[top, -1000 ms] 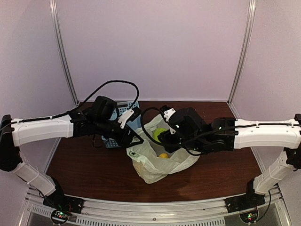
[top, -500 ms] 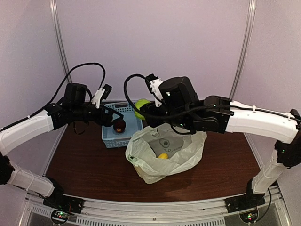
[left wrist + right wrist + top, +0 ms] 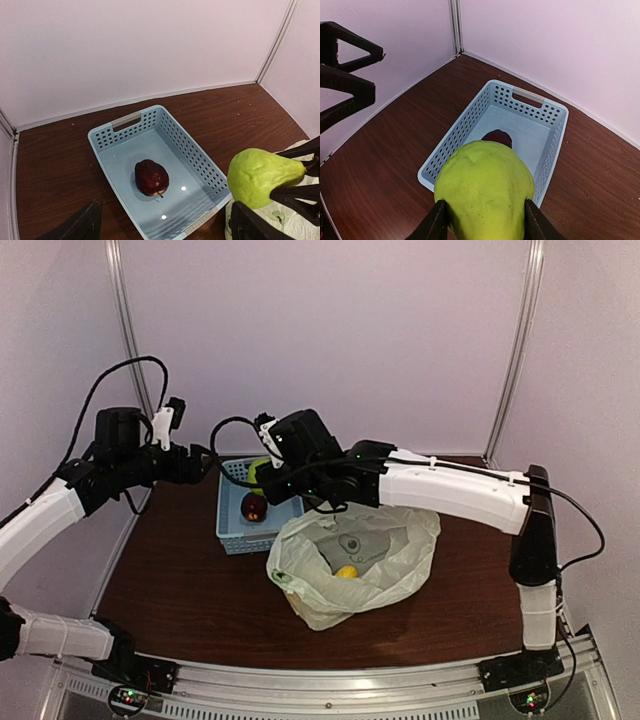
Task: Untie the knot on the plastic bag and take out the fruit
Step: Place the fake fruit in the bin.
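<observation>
The plastic bag [image 3: 352, 562] lies open on the table, and no knot shows. A yellow fruit [image 3: 346, 571] sits inside it. My right gripper [image 3: 264, 478] is shut on a green pear-shaped fruit [image 3: 485, 192] and holds it in the air over the near right part of the light blue basket [image 3: 540, 100]. The green fruit also shows in the left wrist view [image 3: 261, 176]. A dark red fruit [image 3: 151, 177] lies in the basket [image 3: 125, 120]. My left gripper [image 3: 207, 462] is open and empty, raised to the left of the basket. The other fruit are hidden.
The basket [image 3: 232, 536] stands at the back left, touching the bag's far left edge. Pale walls with metal posts close in the back and sides. Bare dark wood table shows left of the basket and in front of the bag.
My right gripper has lifted the green fruit out of the bag and carried it left over the basket. My left arm has drawn back left and up, away from the bag.
</observation>
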`<state>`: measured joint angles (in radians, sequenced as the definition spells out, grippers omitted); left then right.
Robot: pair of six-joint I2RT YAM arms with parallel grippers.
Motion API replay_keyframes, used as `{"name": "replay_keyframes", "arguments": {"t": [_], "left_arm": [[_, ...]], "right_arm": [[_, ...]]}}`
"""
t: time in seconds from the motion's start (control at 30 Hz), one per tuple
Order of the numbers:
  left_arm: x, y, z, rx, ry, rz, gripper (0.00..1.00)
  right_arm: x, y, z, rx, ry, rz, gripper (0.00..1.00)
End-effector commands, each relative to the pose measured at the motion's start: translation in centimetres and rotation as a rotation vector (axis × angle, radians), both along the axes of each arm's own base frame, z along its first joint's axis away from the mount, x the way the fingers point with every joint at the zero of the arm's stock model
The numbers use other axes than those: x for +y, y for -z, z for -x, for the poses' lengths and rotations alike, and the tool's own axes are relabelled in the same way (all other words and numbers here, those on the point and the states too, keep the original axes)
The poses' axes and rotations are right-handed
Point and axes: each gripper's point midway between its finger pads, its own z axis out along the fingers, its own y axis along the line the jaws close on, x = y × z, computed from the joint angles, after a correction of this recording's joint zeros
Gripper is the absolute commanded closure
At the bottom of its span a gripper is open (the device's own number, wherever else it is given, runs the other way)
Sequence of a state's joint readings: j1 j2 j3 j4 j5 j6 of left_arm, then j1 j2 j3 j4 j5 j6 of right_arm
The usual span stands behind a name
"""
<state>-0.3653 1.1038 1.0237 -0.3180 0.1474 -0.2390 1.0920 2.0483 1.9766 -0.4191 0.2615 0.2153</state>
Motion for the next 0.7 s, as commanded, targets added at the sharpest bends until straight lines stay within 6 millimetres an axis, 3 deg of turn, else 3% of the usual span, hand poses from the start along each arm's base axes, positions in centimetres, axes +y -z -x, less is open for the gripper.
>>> {"name": "replay_keyframes", "arguments": {"t": [0.0,0.23,0.43,0.67], "left_arm": [[1.1,0.6,-0.3,0.002,-0.045,-0.038,0.09],[0.0,1.5,-0.3,0.039,0.004,-0.02,0.09],[-0.8,1.1,0.1,0.028,0.056,-0.005,0.09],[-0.6,1.2,0.0,0.027,0.046,-0.006,0.08]], "right_arm": [[0.7,3.1,-1.6,0.062,-0.011,0.045,0.54],[1.5,6.7,-3.7,0.102,-0.003,0.093,0.54],[1.7,9.5,-5.0,0.138,0.0,0.112,0.54],[1.3,11.1,-5.8,0.163,0.019,0.122,0.53]]}}
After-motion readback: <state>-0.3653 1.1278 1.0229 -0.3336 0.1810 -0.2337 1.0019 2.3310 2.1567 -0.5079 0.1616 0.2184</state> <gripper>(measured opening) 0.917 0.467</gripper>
